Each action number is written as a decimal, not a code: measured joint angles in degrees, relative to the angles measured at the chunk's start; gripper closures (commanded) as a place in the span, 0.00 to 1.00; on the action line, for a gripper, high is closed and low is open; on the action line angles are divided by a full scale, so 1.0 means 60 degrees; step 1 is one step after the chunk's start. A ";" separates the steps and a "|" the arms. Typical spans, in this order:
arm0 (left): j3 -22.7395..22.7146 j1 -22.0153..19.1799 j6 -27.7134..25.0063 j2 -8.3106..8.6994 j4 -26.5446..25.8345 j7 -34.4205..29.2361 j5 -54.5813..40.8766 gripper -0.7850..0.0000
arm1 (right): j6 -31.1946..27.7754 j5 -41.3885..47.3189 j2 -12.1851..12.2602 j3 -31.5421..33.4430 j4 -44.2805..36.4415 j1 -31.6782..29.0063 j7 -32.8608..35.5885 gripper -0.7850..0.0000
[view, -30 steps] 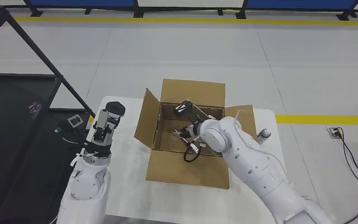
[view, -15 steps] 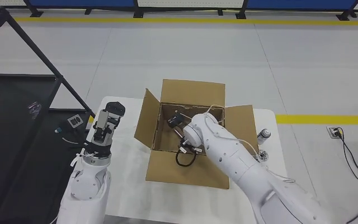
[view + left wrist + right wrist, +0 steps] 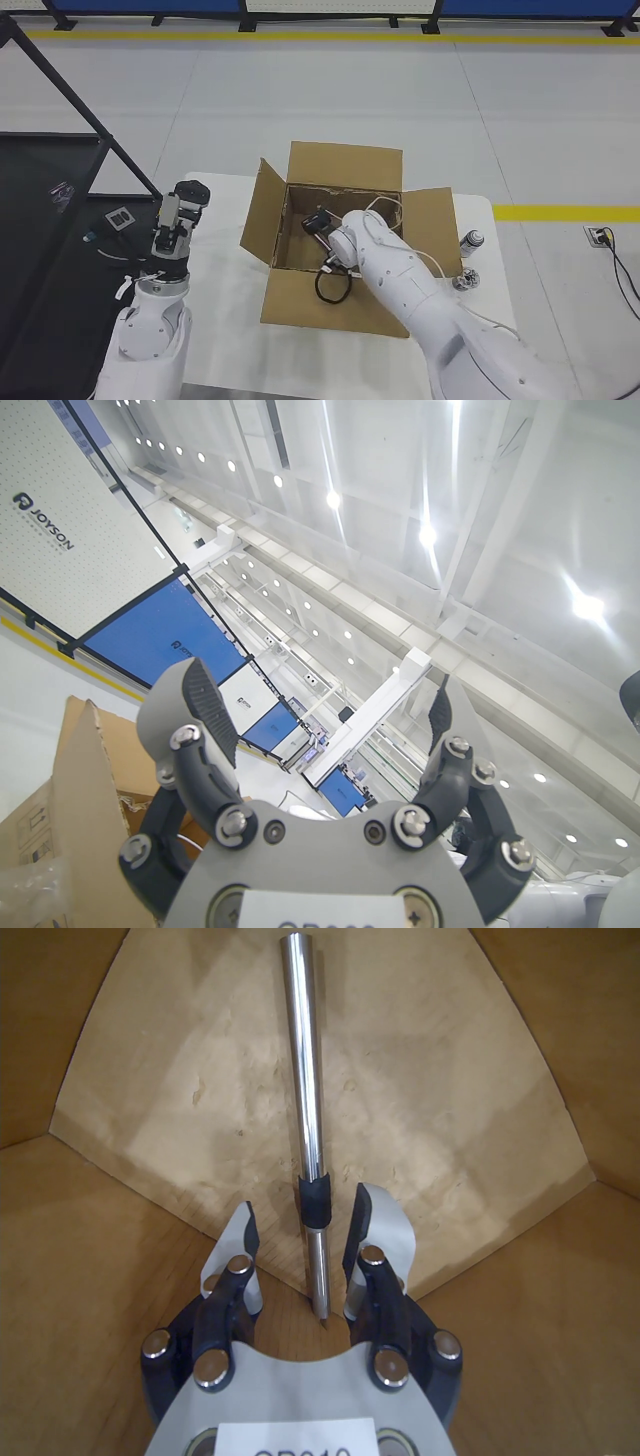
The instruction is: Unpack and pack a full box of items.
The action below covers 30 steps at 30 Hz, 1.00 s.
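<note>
At table centre, box: brown corrugated cardboard box is sitting on the white table with its flaps folding outward, leaving the arm free entry from above.
Rod: slender polished metal rod with a black band is lying flat on the box floor, toward the 9 o'clock wall.
Right gripper: is reaching down inside the box, jaws parted and empty, one finger on each side of the band without touching it; probably lining up to close across the thin shaft.
Left gripper: is hanging at 9 o'clock of the box, pointing at the ceiling, fingers spread wide on nothing, apparently keeping clear.
Table items: small silver-capped bottle and small metal piece are standing at 3 o'clock of the box, presumably unpacked.
</note>
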 measured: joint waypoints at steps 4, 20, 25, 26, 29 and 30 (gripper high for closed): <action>-0.0041 0.0080 0.0003 0.0006 -0.0027 0.0310 0.0104 0.00 | 0.0319 -0.0070 -0.0174 -0.0021 0.0281 -0.0002 -0.0101 0.56; -0.0037 0.0395 -0.0003 0.0066 -0.0245 0.0616 0.0169 0.00 | 0.0704 0.0241 -0.0457 0.0303 0.1132 -0.0015 -0.0894 0.66; -0.0038 0.0424 -0.0011 0.0075 -0.0263 0.0645 0.0174 0.00 | 0.0685 0.0261 -0.0463 0.0343 0.1181 -0.0032 -0.0940 0.67; -0.0038 0.0424 -0.0011 0.0075 -0.0263 0.0645 0.0174 0.00 | 0.0684 0.0261 -0.0463 0.0343 0.1181 -0.0032 -0.0940 0.67; -0.0038 0.0424 -0.0011 0.0075 -0.0263 0.0645 0.0173 0.00 | 0.0684 0.0261 -0.0463 0.0343 0.1181 -0.0032 -0.0940 0.68; -0.0038 0.0424 -0.0010 0.0075 -0.0263 0.0645 0.0173 0.00 | 0.0684 0.0261 -0.0463 0.0343 0.1181 -0.0032 -0.0940 0.68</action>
